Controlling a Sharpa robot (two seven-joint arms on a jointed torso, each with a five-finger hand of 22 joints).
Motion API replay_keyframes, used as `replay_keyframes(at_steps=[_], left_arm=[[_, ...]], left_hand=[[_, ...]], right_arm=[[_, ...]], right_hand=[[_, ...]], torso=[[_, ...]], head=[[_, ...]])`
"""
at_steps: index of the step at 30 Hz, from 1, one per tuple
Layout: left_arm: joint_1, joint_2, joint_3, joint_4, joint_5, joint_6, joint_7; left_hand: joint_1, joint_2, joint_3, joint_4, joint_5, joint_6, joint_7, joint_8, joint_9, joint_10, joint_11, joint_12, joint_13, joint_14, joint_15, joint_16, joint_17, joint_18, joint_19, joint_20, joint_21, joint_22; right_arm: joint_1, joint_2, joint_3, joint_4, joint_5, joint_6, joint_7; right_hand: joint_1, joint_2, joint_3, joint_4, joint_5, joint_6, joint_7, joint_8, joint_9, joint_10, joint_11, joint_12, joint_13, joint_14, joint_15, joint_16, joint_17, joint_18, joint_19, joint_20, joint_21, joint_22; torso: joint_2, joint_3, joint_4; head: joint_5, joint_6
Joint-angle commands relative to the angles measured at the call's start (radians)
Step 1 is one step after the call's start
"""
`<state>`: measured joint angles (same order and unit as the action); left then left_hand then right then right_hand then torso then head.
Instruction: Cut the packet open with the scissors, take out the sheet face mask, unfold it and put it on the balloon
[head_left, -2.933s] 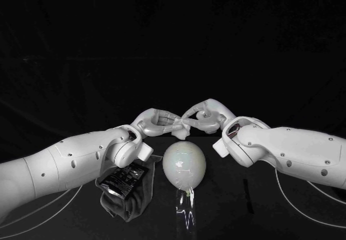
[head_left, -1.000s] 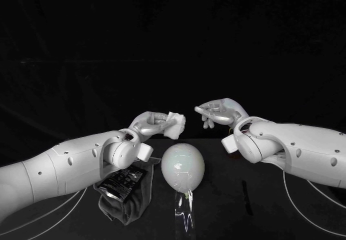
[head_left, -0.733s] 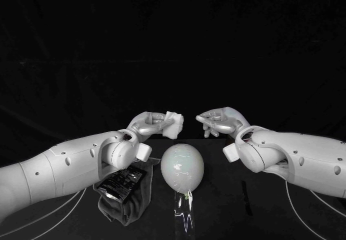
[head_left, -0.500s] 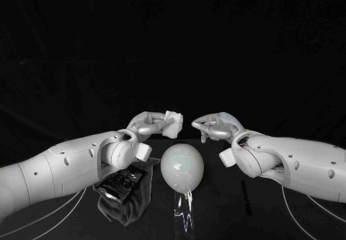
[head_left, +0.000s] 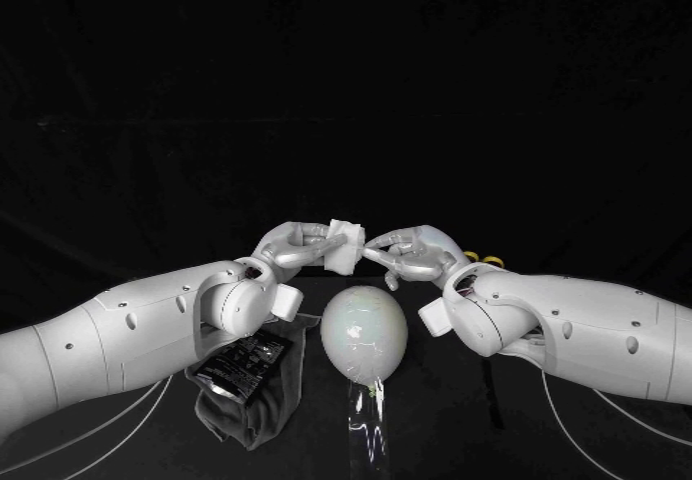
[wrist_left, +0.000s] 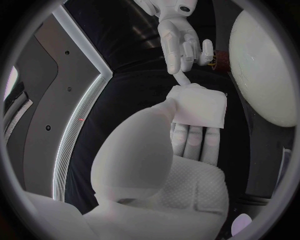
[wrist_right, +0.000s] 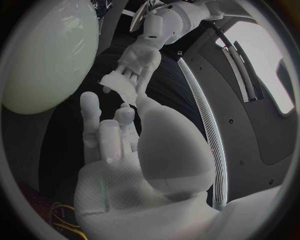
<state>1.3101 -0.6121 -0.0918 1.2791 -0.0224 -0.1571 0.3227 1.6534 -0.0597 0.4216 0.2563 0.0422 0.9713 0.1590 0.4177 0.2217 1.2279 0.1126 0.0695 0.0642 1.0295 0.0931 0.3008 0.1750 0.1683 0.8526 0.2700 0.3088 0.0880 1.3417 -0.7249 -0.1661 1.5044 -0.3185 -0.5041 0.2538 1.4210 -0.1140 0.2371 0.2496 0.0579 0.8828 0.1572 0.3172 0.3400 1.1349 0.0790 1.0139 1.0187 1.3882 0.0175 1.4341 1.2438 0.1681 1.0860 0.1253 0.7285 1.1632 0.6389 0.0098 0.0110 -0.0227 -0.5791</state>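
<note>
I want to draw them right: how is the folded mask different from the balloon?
The folded sheet mask is small, flat and square-cornered; the balloon is bigger, round and egg-shaped. The mask is held up by the left hand; the balloon lies on the table. Both are pale white.

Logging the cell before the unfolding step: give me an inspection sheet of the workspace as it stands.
Surface: black table, dark grey cloth on it.
Job's things: folded white sheet mask in the air; pale oval balloon with a clear plastic holder at its neck; black packet on the cloth; slim dark tool beside the balloon; yellow handle loops, likely the scissors, by the right wrist.
Clutter: nothing seen.
Hands: left hand grips the mask; right hand touches its corner with a fingertip.
Cables: white cables below both arms.
Surroundings: black backdrop.
</note>
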Motion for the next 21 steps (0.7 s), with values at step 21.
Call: replay_keyframes(at_steps=[21], left_arm=[[0.001,0.002,0.003,0.011,0.009,0.003,0.005]], left_hand=[[-0.018,-0.003,0.018,-0.006,0.007,-0.005,0.000,0.009,0.041,0.010,0.000,-0.007,-0.001,0.011,0.001,-0.007,0.005,0.014,0.008,-0.003,0.010,0.003]], right_arm=[[-0.001,0.024,0.001,-0.025,-0.012,-0.018,0.044]], right_hand=[[0.044,0.018,0.002,-0.016,-0.006,0.008,0.005,-0.010,-0.020,0.018,0.003,0.045,0.027,0.019,0.004,0.025,0.026,-0.014,0.017,0.004,0.057,0.044]], torso=[[-0.001,-0.0004,-0.0007]], head=[[0.000,0.000]])
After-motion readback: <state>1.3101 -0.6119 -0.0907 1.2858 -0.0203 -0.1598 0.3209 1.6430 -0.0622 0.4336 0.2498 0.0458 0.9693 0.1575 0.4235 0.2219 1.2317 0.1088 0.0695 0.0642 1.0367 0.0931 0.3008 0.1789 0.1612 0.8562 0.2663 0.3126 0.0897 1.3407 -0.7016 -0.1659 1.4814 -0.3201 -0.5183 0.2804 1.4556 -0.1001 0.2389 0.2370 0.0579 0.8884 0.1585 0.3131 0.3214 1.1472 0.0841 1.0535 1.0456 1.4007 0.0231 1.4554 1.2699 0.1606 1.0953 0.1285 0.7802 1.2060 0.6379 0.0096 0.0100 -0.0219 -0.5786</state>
